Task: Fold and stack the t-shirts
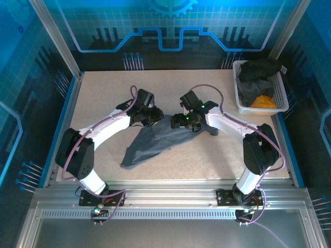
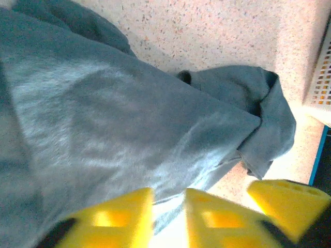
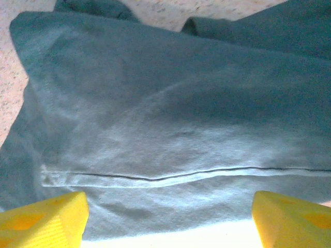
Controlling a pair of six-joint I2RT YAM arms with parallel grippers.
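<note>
Overhead view: one slate-grey shirt [image 1: 155, 142] lay crumpled on the table [image 1: 103, 93], running from the front left toward the centre right. The left claw [image 1: 151, 116] and the right claw [image 1: 185, 120] both sat low over its far edge, near each other. From this height the dark fingers merged with the cloth, so their spread could not be read. A white basket [image 1: 282, 93] stood at the far right corner, well apart from both claws. It held a black shirt [image 1: 258, 67], a lighter grey shirt [image 1: 251, 90] and an orange-yellow shirt [image 1: 264, 102], each partly hidden by the others.

Left wrist view: the slate-grey shirt [image 2: 129, 119] covered most of the frame, with a bunched end lying on the table [image 2: 217, 31] at the right. The left claw [image 2: 169, 206] showed two blurred yellow fingers [image 2: 114, 219] close together, with a narrow gap between them. The cloth edge reached the mouth of that gap, but it could not be told whether it was pinched. A third yellow shape [image 2: 289, 201] at the lower right was blurred and could not be identified. The basket [image 2: 321, 77] was cut off at the right edge.

Right wrist view: the slate-grey shirt [image 3: 170, 119] lay flat, with a stitched hem [image 3: 155, 176] crossing it. The right claw [image 3: 165, 227] stood spread wide, its fingers [image 3: 41, 217] cut off at the lower corners and pinching nothing. A strip of table [image 3: 10, 88] showed at the left.
</note>
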